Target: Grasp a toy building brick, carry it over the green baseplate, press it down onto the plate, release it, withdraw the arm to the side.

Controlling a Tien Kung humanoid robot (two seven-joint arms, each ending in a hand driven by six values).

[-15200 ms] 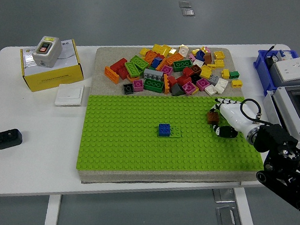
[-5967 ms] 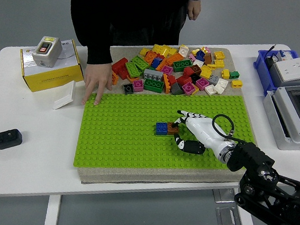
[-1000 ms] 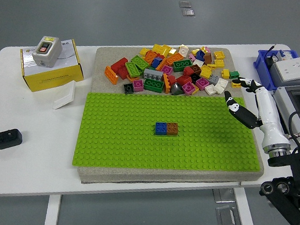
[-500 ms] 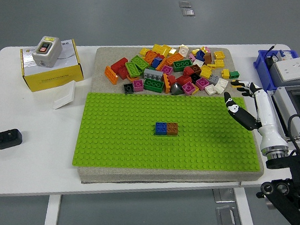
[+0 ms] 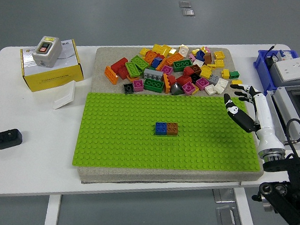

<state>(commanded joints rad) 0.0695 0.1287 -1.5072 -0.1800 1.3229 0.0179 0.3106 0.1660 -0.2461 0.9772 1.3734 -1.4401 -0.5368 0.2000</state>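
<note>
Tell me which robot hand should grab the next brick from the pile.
Right, most likely. The right robot hand is open at the green baseplate's far right corner, beside the loose brick pile. No left arm is in view.

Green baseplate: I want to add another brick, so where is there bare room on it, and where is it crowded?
The green baseplate is bare except for the blue brick and brown brick side by side at its middle. The left half and near strip are free. The right hand hangs open over the far right corner. The brick pile crowds the mat behind.
</note>
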